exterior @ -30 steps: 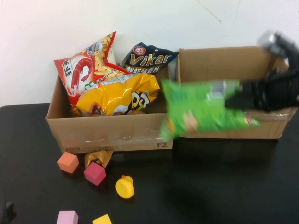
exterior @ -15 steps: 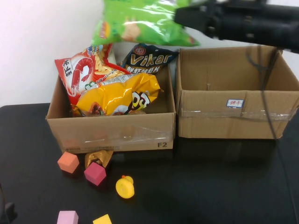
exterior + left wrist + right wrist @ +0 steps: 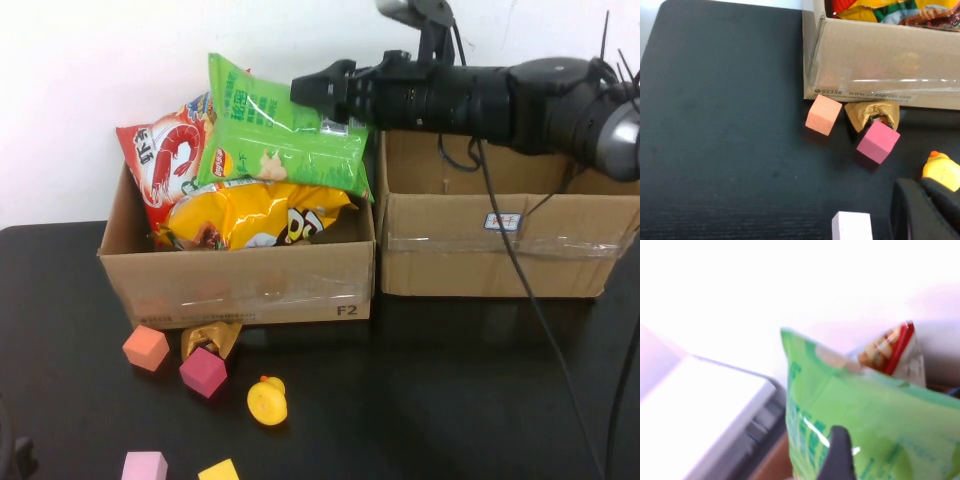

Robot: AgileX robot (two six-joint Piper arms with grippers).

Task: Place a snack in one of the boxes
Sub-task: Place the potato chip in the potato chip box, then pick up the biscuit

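Note:
My right gripper (image 3: 325,92) reaches in from the right and is letting go of a green snack bag (image 3: 280,125). The bag is at the back of the left cardboard box (image 3: 240,285), leaning on the snacks inside. That box holds a red shrimp bag (image 3: 165,160) and a yellow bag (image 3: 250,210). The right cardboard box (image 3: 500,250) looks empty. In the right wrist view a dark finger (image 3: 837,450) shows against the green bag (image 3: 875,430). My left gripper (image 3: 920,187) is shut and hangs high over the table.
In front of the left box lie an orange block (image 3: 146,348), a gold wrapper (image 3: 210,337), a magenta block (image 3: 203,372), a yellow duck (image 3: 267,401), a pink block (image 3: 145,466) and a yellow block (image 3: 218,470). Cables (image 3: 520,270) hang from the right arm across the right box.
My right gripper carried the green bag from in front of the right box up and to the left, then lowered it onto the snacks in the left box. The bag now hides the dark Vikar bag.

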